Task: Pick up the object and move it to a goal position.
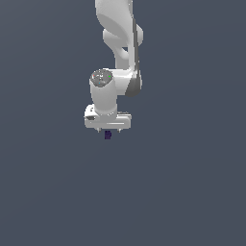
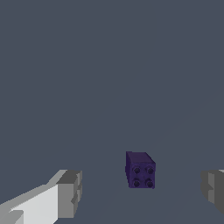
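Your tool (image 2: 142, 192) is wide open and empty astride the small purple block (image 2: 140, 169); it looks light and rigid, so pinch its flat side faces.

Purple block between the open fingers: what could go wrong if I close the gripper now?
1. The purple block sits about midway between the fingers, but if one touches first, closing may shove it sideways.
2. The exterior view shows most of it below the gripper, so the fingers may sit too high; a shallow pinch could slip.
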Motion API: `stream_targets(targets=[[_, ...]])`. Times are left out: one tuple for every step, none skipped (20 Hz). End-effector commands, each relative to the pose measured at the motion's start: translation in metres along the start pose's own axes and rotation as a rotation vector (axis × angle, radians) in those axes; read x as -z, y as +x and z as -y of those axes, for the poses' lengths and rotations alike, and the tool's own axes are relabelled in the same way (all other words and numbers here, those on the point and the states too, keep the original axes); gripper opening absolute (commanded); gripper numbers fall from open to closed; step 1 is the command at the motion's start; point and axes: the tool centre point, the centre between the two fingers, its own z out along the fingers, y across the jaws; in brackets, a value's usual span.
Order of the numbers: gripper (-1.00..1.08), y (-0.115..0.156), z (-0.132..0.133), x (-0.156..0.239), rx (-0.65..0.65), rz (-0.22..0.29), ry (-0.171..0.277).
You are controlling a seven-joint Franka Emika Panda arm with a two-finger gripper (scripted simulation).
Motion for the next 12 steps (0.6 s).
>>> stream_targets(targets=[[1.0,-0.011,-0.006,-0.014,-0.011,-0.001,0.003],[1.0,-0.014,-0.008,-0.018,-0.015,-0.001,0.004],[1.0,-0.017,-0.01,-0.022,-0.018,-0.001,0.004],[1.0,-0.02,-0.012,-0.025,-0.021,-0.001,0.005],[1.0,-0.023,-0.013,-0.028,-0.024,-0.001,0.005],[1.0,-0.025,-0.014,-0.031,-0.026,-0.001,0.005],[1.0,-0.027,-0.015,-0.033,-0.028,-0.001,0.006],[1.0,-0.029,-0.016,-0.035,-0.03,-0.001,0.006],[1.0,-0.03,-0.017,-0.036,-0.031,-0.001,0.006],[1.0,-0.031,-0.017,-0.037,-0.032,-0.001,0.006],[1.0,-0.032,-0.017,-0.038,-0.032,-0.001,0.006],[1.0,-0.032,-0.018,-0.038,-0.033,-0.001,0.006]])
